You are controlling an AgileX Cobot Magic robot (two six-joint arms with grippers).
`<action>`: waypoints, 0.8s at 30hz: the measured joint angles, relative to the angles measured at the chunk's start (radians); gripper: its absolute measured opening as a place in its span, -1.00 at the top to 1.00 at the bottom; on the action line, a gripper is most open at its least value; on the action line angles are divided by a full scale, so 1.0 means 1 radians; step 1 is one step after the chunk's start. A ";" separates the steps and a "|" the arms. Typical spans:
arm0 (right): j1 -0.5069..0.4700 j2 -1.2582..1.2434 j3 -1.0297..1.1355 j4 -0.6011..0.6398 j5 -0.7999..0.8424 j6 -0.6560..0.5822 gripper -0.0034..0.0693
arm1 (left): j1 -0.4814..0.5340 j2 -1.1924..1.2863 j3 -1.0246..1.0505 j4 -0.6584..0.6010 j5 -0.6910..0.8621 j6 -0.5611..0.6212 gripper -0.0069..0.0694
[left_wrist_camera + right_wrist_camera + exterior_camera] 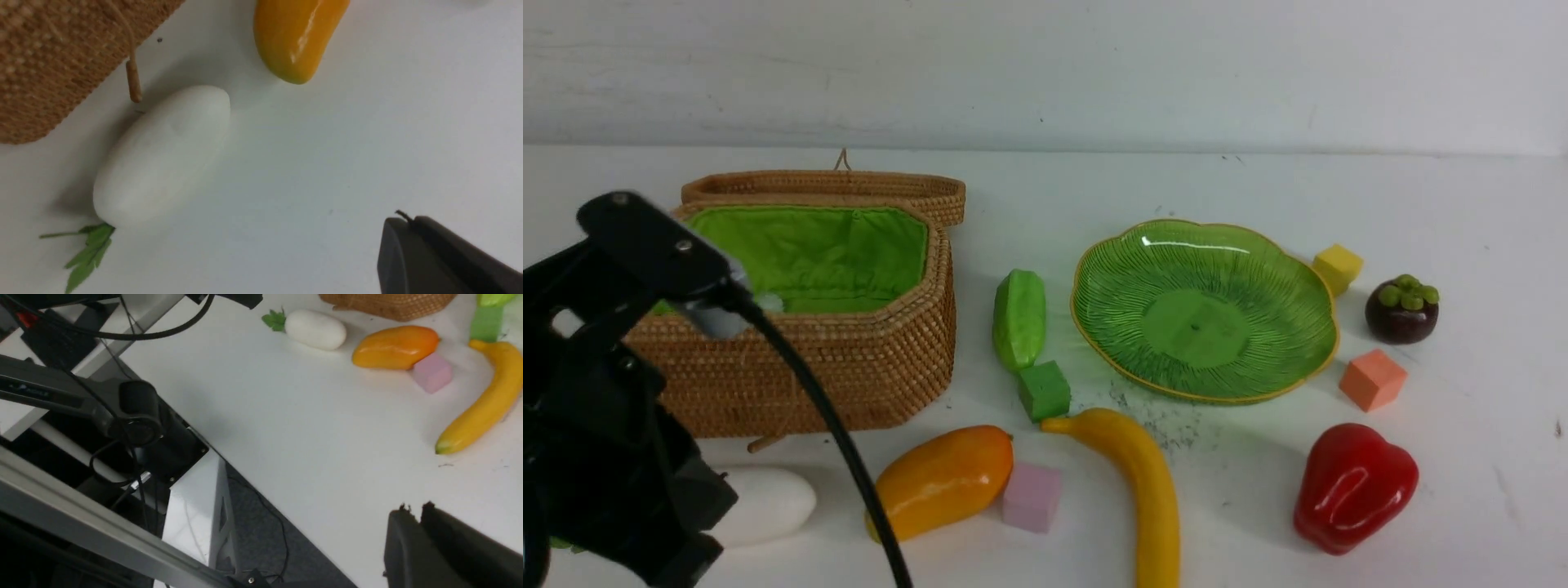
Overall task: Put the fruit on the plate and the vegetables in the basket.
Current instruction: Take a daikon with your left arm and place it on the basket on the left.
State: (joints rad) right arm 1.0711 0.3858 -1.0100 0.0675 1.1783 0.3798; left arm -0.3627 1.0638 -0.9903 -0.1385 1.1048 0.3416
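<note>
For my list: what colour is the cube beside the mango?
Pink cube; front view shows it best.

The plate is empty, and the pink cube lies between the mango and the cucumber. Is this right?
Not quite: the front view shows the pink cube between the mango and the banana, not the cucumber. The plate is indeed empty.

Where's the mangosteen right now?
In the front view the mangosteen sits on the table on the robot's right, just right of the plate, near the yellow cube and orange cube, beyond the red pepper.
</note>
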 joint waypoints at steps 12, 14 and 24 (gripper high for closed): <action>0.000 0.000 0.000 -0.041 0.054 -0.027 0.74 | 0.247 0.074 0.010 -0.143 -0.020 0.459 0.85; 0.000 0.000 0.000 -0.044 0.054 -0.034 0.73 | 0.234 0.074 0.051 -0.111 -0.021 0.563 0.85; 0.000 0.001 0.000 -0.074 0.042 -0.064 0.71 | 0.228 0.128 0.202 0.013 -0.228 0.638 0.41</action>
State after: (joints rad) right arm 1.0711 0.3867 -1.0100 -0.0063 1.2206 0.3157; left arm -0.1346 1.1913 -0.7882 -0.1257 0.8769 0.9800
